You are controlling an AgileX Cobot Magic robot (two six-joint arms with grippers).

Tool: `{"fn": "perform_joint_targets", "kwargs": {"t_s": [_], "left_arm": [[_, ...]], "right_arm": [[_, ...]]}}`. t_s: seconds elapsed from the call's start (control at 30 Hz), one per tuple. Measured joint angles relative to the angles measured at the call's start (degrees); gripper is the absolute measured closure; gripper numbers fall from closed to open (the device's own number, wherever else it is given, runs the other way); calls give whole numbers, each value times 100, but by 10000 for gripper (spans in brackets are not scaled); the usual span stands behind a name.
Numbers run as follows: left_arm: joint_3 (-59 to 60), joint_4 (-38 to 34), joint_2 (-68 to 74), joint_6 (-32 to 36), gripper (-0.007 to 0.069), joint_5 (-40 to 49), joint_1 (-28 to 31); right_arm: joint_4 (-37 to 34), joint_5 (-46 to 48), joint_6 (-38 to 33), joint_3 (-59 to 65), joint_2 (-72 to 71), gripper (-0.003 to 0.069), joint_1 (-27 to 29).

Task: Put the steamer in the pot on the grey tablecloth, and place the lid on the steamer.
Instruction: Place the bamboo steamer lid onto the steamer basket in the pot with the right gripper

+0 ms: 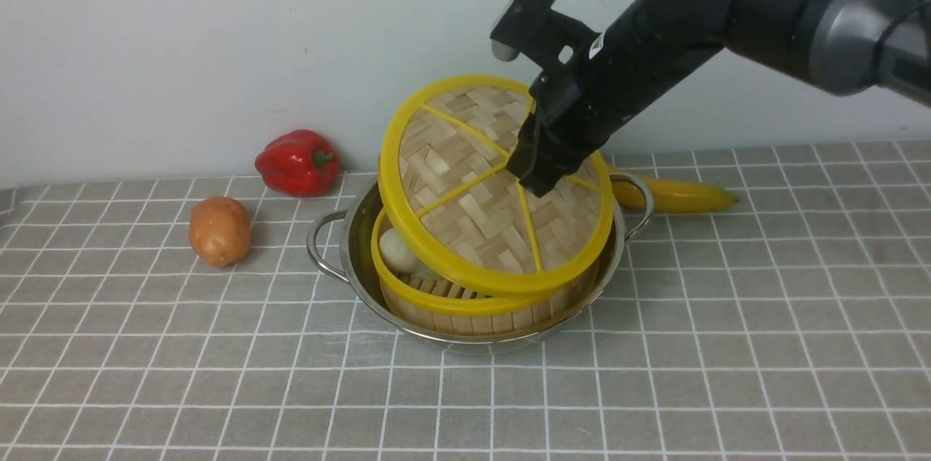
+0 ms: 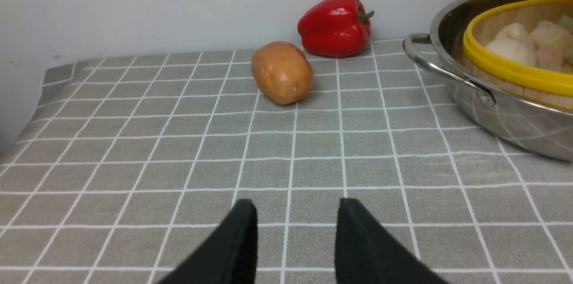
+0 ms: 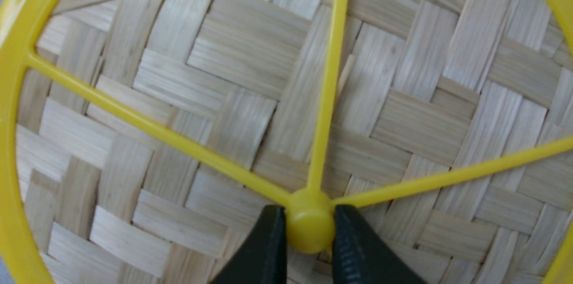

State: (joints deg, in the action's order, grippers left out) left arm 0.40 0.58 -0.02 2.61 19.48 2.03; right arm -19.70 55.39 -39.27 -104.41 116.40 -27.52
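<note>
The shiny pot (image 1: 354, 251) stands on the grey tablecloth (image 1: 727, 345) with the steamer (image 1: 451, 307) inside it; a white bun shows at the steamer's left. The lid (image 1: 473, 192) hangs tilted over the steamer, its near edge low by the steamer's rim and its far edge raised. My right gripper (image 1: 531, 179) is shut on the lid's central yellow hub (image 3: 310, 226), one finger on each side. My left gripper (image 2: 296, 212) is open over bare cloth, left of the pot (image 2: 515, 118) and steamer (image 2: 506, 69), and is out of the front view.
A red pepper (image 1: 298, 163) and a potato (image 1: 220, 230) lie left of the pot. A banana (image 1: 676, 193) lies behind its right handle. A white wall closes the back of the table.
</note>
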Motion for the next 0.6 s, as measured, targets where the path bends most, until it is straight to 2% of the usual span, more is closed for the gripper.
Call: {"fn": "perform_joint_targets", "kwargs": {"t_s": [0.6], "left_arm": [[0,0,0,0,382,0,0]], "right_arm": [[-56,-166,-308,-8,0,516,-109]]}}
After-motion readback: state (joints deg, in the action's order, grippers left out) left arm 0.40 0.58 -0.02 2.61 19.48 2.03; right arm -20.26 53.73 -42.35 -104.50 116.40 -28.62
